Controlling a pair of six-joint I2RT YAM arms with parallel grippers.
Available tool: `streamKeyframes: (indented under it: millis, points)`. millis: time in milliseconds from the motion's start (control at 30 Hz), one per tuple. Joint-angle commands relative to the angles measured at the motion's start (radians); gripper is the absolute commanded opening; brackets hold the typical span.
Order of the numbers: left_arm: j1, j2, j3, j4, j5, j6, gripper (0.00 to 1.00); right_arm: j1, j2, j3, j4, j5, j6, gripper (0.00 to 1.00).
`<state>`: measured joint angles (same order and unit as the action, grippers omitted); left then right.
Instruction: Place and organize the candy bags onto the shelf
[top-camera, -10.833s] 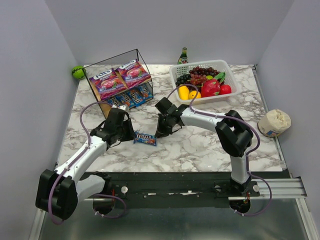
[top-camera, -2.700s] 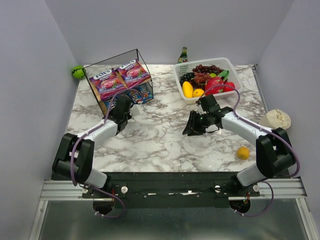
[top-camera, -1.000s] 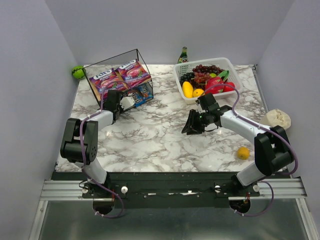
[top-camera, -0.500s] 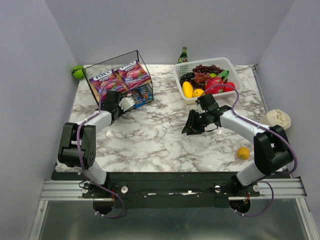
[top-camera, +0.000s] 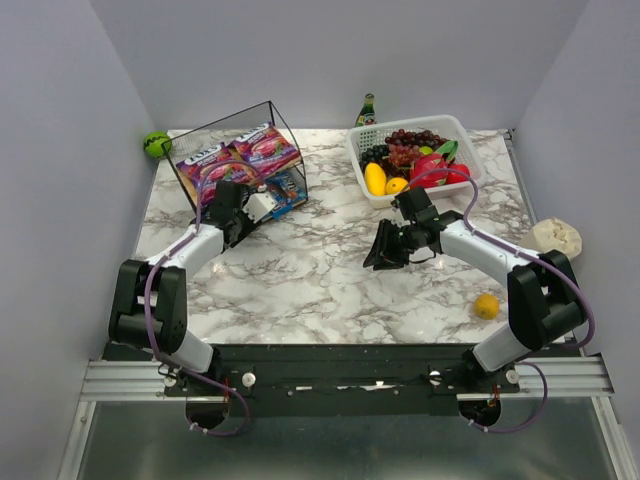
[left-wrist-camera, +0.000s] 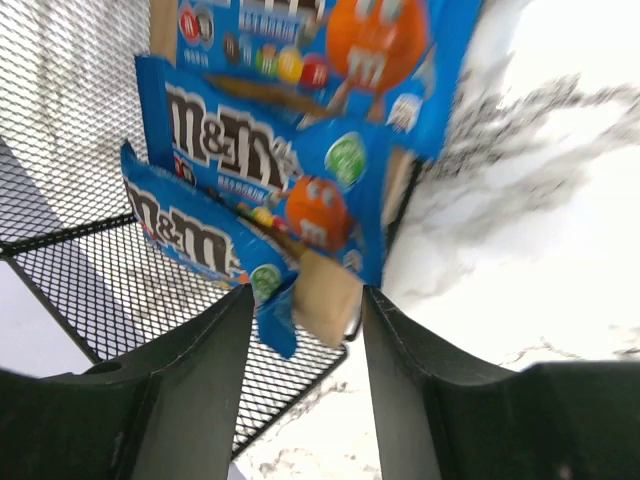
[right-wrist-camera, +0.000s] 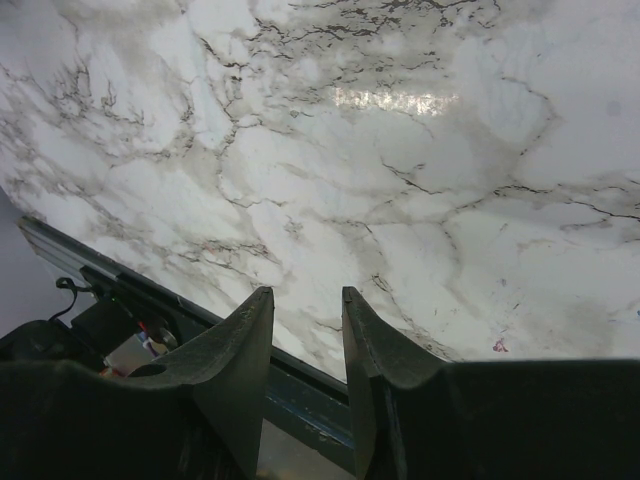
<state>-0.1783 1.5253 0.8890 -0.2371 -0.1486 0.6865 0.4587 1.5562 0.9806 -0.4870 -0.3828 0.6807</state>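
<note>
Left wrist view: left tool (left-wrist-camera: 307, 295) released at blue packets (left-wrist-camera: 260, 150) on shelf (left-wrist-camera: 90, 280), 10 o'clock on table (top-camera: 330, 290), right tool (right-wrist-camera: 305, 295) unclenched, empty; placing looks finished, next back out without snagging.

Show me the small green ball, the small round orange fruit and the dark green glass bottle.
small green ball (top-camera: 155, 144), top external view, its middle
small round orange fruit (top-camera: 486, 306), top external view, its middle
dark green glass bottle (top-camera: 367, 114), top external view, its body

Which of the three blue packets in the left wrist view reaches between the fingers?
The lowest, leftmost packet: its corner hangs between the fingers of the left gripper; the other two end higher.
</note>
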Motion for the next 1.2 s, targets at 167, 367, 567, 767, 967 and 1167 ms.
streamKeyframes:
  millis: [167,367,567,767,967,1167]
  points:
    - [-0.058,0.001,-0.030,0.124,-0.012,-0.050,0.61,0.000,-0.005,0.012,0.016,0.010,0.003,0.42]
    - [-0.082,-0.017,-0.044,0.121,-0.019,-0.065,0.61,0.000,-0.019,-0.003,0.018,0.013,0.014,0.42]
    - [-0.136,-0.085,-0.067,0.088,-0.046,-0.091,0.61,0.000,-0.030,-0.003,0.013,0.019,0.020,0.42]
    - [-0.211,-0.223,-0.079,0.053,-0.040,-0.198,0.62,0.000,-0.042,0.000,0.004,0.031,0.019,0.43]
    - [-0.245,-0.425,-0.068,-0.031,0.026,-0.445,0.64,0.000,-0.094,0.013,-0.010,0.105,-0.001,0.64]
    - [-0.244,-0.588,0.051,-0.221,-0.017,-0.712,0.99,0.000,-0.200,0.052,-0.028,0.238,-0.064,0.95]
